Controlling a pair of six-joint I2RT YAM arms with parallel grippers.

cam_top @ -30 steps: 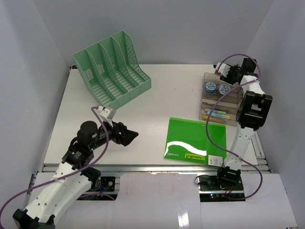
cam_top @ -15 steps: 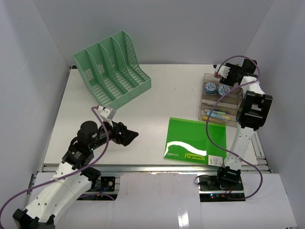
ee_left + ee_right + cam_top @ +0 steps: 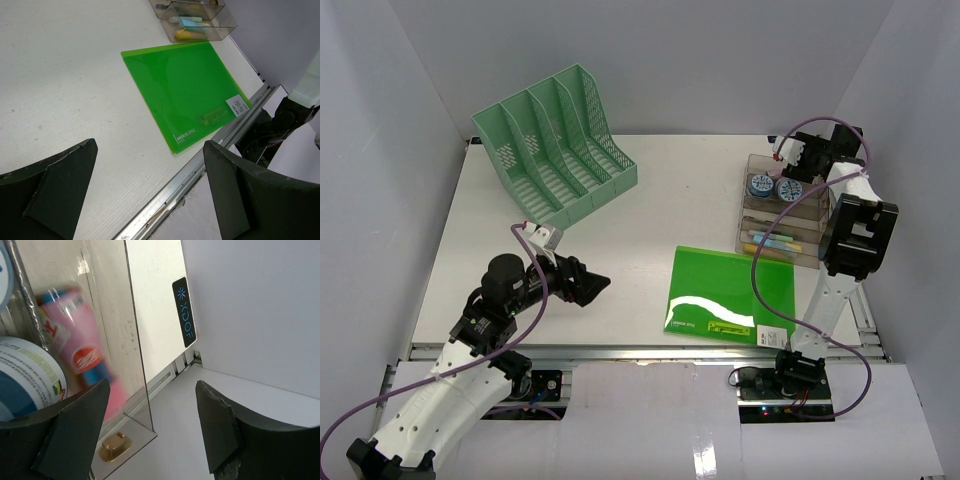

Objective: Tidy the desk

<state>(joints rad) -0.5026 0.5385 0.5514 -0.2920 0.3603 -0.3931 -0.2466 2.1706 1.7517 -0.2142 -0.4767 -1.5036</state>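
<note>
The white desk (image 3: 650,210) carries a green folder (image 3: 728,295) lying flat near its front rail, also seen in the left wrist view (image 3: 185,95). My left gripper (image 3: 595,283) hovers over the desk's left front, open and empty (image 3: 150,150). Over the back end of the clear organizer (image 3: 785,215) my right gripper (image 3: 796,157) stands open with nothing between its fingers (image 3: 152,387). A pink tube (image 3: 82,355) shows blurred behind the organizer's clear wall (image 3: 135,340), next to a blue-and-white tub (image 3: 25,375).
A green file rack (image 3: 555,140) with several slots stands at the back left. Two blue-lidded tubs (image 3: 762,184) sit in the organizer's top, and markers lie in its lower trays (image 3: 187,22). Grey walls close in on three sides.
The right gripper's jaws have widened and its arm has shifted slightly to the right. The left arm and the folder have not moved.
</note>
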